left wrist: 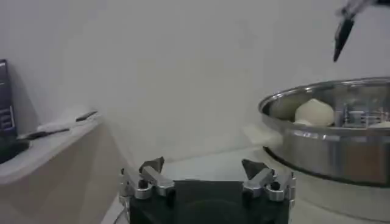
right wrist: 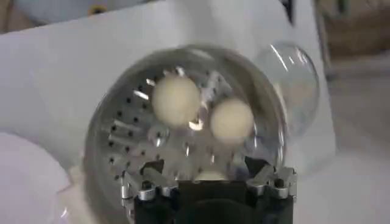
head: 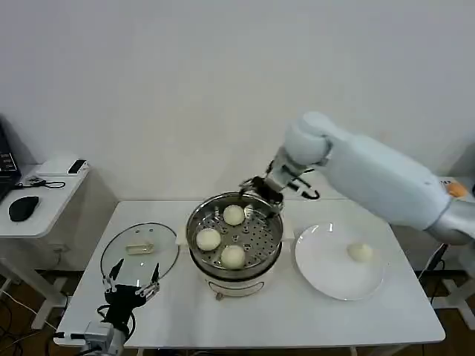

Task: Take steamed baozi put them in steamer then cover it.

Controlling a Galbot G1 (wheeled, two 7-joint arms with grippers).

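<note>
3 baozi (head: 233,215) in steamer (head: 199,245), 1 left on plate (head: 319,276), lid (head: 119,256) still off. My R gripper (head: 260,188) open, empty; L gripper (head: 132,280) open, idle.

— What sits where on the table (head: 386,311)?
— The steamer (head: 234,263) stands mid-table with three baozi (head: 208,239) in its tray. The lid (head: 139,252) lies left of it; the plate (head: 338,263), right, carries a fourth bun (head: 360,252).
</note>
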